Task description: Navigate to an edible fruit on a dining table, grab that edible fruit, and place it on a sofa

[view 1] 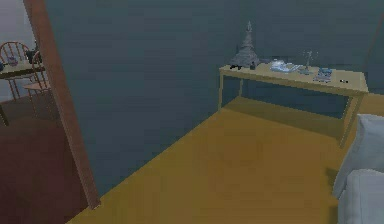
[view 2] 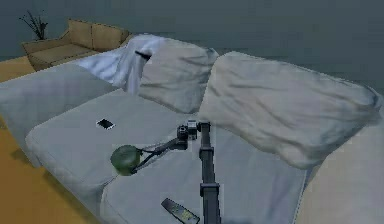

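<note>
Presently, my claw (view 2: 140,154) reaches out over the seat of the pale sofa (view 2: 60,115), and a green round fruit (view 2: 125,160) sits at its far end.

Finding one: I cannot tell whether the claw has hold of the fruit, nor whether the fruit hangs above the seat or rests on it, because the seat lies directly behind it in the arm side view. How the fingers stand cannot be told either.

Finding two, as a judgement: the fruit is round, the seat looks soft, and its front edge is near. Let go from any height, the fruit may bounce or roll off onto the yellow floor (view 2: 15,180), and the placement would fail.

Finding three: a small dark flat thing (view 2: 105,124) lies on the seat near the fruit, and a dark remote-like thing (view 2: 180,210) lies just beside my arm (view 2: 207,170). A fruit landing on either would sit unsteadily. Drawing the arm back carelessly might also drag the remote-like thing along.

Recommendation: lower until the fruit bears on bare seat, toward the back cushions (view 2: 280,105), before release.
</note>
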